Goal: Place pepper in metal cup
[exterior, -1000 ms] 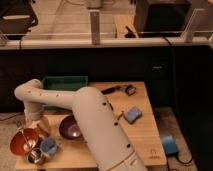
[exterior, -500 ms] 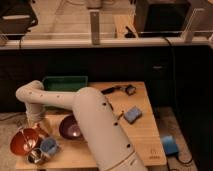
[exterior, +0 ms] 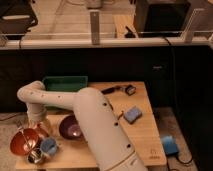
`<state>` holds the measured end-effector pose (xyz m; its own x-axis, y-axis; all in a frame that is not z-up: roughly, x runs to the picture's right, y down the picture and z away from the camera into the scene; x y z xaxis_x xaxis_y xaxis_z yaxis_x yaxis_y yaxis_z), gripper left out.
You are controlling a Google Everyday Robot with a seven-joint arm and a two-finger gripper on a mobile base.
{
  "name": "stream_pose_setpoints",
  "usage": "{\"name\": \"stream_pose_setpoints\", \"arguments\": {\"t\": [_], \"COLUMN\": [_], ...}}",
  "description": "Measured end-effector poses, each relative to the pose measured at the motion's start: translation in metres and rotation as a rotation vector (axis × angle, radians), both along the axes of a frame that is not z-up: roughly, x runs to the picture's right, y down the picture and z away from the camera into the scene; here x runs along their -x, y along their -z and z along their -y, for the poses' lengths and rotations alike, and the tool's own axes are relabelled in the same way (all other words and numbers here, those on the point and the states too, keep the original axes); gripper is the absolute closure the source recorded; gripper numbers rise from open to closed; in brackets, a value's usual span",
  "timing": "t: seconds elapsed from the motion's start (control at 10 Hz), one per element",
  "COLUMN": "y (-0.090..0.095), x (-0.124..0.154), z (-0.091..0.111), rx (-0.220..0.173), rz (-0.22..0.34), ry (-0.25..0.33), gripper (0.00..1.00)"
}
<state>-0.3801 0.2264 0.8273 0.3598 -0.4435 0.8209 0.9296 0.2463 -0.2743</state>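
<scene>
My gripper (exterior: 38, 128) hangs at the end of the white arm, at the table's left edge, beside the copper-red bowl (exterior: 22, 143) and left of the purple bowl (exterior: 72, 128). A small red-orange bit at the gripper's tip may be the pepper (exterior: 41, 132); I cannot make it out clearly. The small shiny metal cup (exterior: 35, 157) stands at the front left corner, below the gripper. The light-blue cup (exterior: 49, 146) stands just right of it.
A green tray (exterior: 65, 83) sits at the back left of the wooden table (exterior: 140, 140). A blue sponge (exterior: 132, 115) lies mid-right and a dark tool (exterior: 119, 90) at the back. A blue object (exterior: 170, 145) lies right of the table. My arm's bulky link crosses the table's middle.
The arm has shifted very slightly to the right; the gripper stays beside the copper-red bowl. Nothing else has moved.
</scene>
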Motion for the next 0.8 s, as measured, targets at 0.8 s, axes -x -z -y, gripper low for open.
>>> {"name": "stream_pose_setpoints", "arguments": {"t": [0.8], "y": [-0.0049], "x": [-0.0084], "z": [-0.0037], "rx": [0.027], "rz": [-0.035], "ry": [-0.008], "gripper": [0.43]}}
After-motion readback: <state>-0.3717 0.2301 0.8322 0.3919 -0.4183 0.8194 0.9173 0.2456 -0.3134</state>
